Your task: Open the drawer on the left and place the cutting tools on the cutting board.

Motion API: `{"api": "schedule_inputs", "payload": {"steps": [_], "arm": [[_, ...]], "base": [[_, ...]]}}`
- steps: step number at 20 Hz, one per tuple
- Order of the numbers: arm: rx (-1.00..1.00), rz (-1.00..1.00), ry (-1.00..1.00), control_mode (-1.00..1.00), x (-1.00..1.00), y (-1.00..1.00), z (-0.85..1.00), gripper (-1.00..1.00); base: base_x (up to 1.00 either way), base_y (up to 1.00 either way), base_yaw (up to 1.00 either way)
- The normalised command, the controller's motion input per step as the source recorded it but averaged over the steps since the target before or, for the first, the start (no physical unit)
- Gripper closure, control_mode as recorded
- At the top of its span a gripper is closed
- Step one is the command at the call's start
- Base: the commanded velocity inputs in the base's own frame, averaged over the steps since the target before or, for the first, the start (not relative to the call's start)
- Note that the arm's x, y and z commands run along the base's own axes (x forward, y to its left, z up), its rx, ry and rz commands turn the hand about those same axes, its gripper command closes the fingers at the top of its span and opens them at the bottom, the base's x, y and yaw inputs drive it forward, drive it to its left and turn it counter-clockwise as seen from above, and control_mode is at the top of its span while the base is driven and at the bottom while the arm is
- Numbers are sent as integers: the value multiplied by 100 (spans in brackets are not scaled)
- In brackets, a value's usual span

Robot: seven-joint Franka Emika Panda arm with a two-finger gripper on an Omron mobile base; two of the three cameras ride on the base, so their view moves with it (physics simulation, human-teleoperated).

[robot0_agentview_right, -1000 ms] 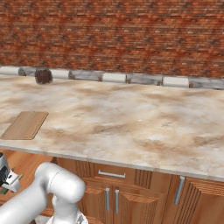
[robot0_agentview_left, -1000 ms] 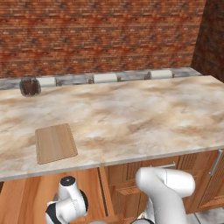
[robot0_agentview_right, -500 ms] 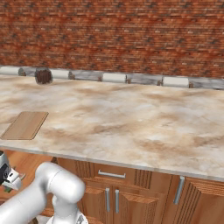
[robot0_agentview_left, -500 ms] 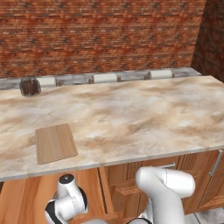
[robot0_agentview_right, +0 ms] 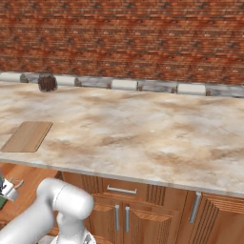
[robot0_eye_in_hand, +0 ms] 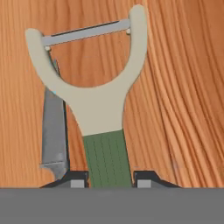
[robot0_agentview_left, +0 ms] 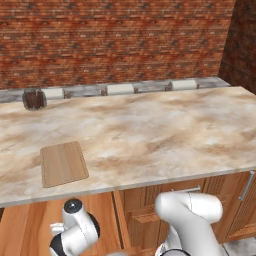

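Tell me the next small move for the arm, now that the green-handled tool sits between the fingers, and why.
Probably lift it straight up. In the hand view the green-handled peeler sits between the two fingers, which look closed on its handle, over wood with the knife beside it. The cutting board on the counter is bare, so raising comes before carrying over.
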Motion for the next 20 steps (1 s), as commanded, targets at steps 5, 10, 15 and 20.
{"api": "schedule_inputs", "payload": {"steps": [5,10,15,20], "arm": [[9,-7,-22,-100,0,30,100,100],[4,-10,-17,-100,9,26,100,100],[3,-14,-10,-100,66,1,100,100],[9,-5,1,-100,99,-10,99,100]], "base": [[0,0,0],[0,0,0],[0,0,0],[0,0,0]]}}
